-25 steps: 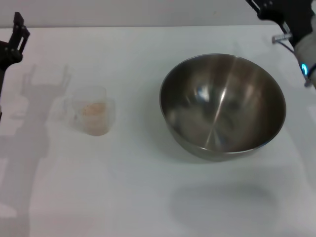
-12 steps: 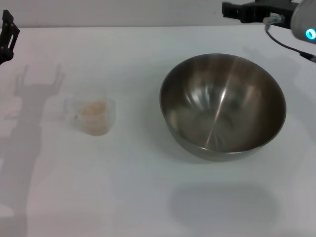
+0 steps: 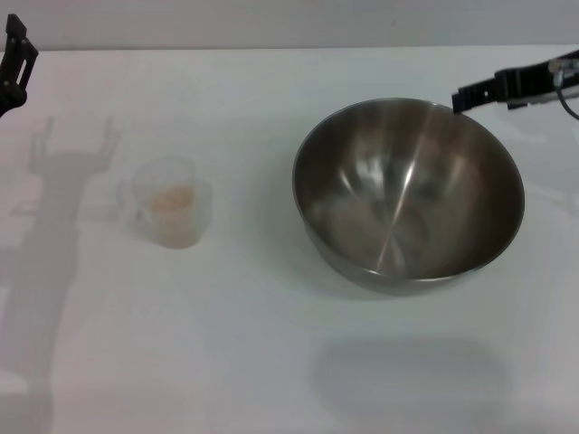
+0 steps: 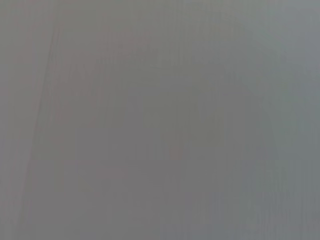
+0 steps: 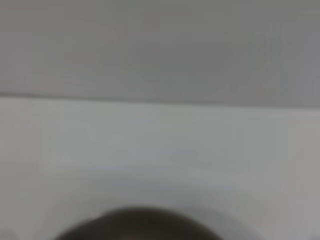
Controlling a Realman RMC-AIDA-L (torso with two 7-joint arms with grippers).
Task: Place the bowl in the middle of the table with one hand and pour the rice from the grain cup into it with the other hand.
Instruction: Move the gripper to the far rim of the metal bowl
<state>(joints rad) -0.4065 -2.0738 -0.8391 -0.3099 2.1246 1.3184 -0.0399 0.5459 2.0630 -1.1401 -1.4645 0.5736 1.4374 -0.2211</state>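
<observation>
The steel bowl (image 3: 407, 194) stands upright and empty, right of the table's (image 3: 253, 353) middle. The clear grain cup (image 3: 170, 212) stands at the left with pale rice (image 3: 172, 201) in its bottom. My right gripper (image 3: 466, 95) reaches in from the right edge, level with the bowl's far right rim and pointing left; I cannot tell whether it touches the rim. The right wrist view shows a dark arc of the bowl (image 5: 135, 227) at its lower edge. My left gripper (image 3: 16, 54) hangs at the far left corner, well away from the cup; its shadow shows two prongs apart.
The table's far edge (image 3: 271, 47) meets a grey wall. The left arm's shadow (image 3: 63, 181) lies on the table beside the cup. The left wrist view is plain grey with nothing to make out.
The right gripper has come down from the top right corner to the bowl's far right rim. The left gripper has barely shifted. Bowl and cup have not moved.
</observation>
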